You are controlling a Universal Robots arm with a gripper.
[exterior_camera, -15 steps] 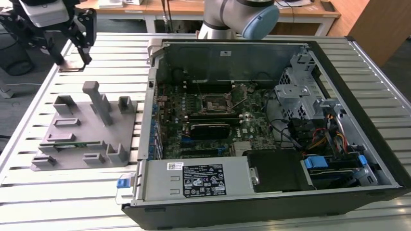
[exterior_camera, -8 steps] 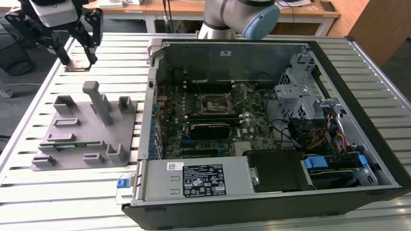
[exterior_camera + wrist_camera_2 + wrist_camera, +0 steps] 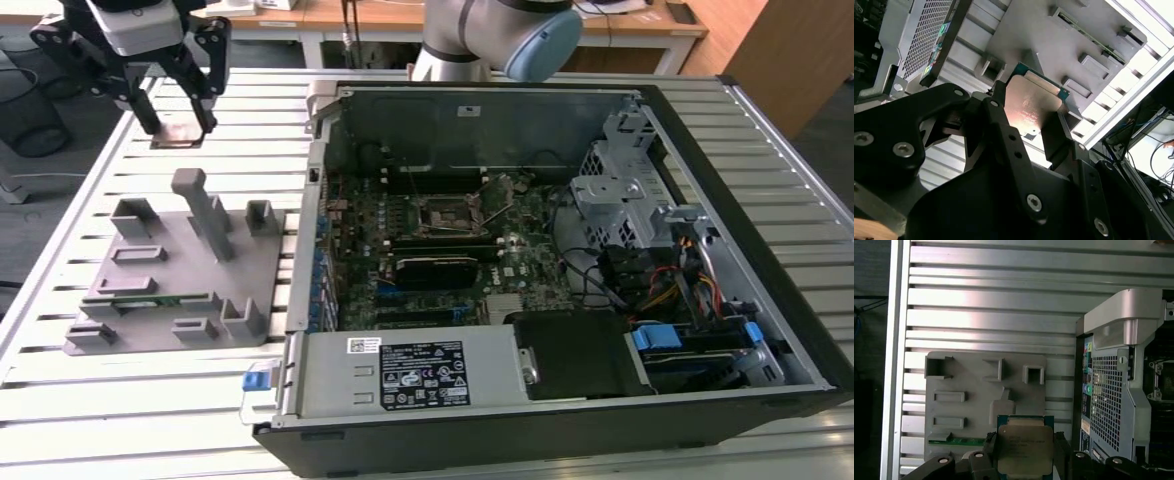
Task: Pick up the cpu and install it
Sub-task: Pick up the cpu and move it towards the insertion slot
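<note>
Hand (image 3: 178, 125), exterior view: hangs above desk (image 3: 134, 420), closed on cpu (image 3: 174, 134), which lies flat in its grip. Grey holder (image 3: 174, 275) sits below and nearer the camera; open case (image 3: 561, 250) is off to one side, socket (image 3: 447, 212) well apart from hand.

Second wrist view: cpu (image 3: 1029, 107) pinched by two opposite edges only.

First wrist view: cpu (image 3: 1024, 450) in the grip, holder (image 3: 984, 390) beyond it.

Risk, imo: edge grip is thin. A tilt or a knock vs. case wall could slip cpu, and a skewed drop could damage socket.

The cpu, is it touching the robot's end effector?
Touching. In the first wrist view, the end effector has its fingers pressed against both sides of the cpu, with no gap.
</note>
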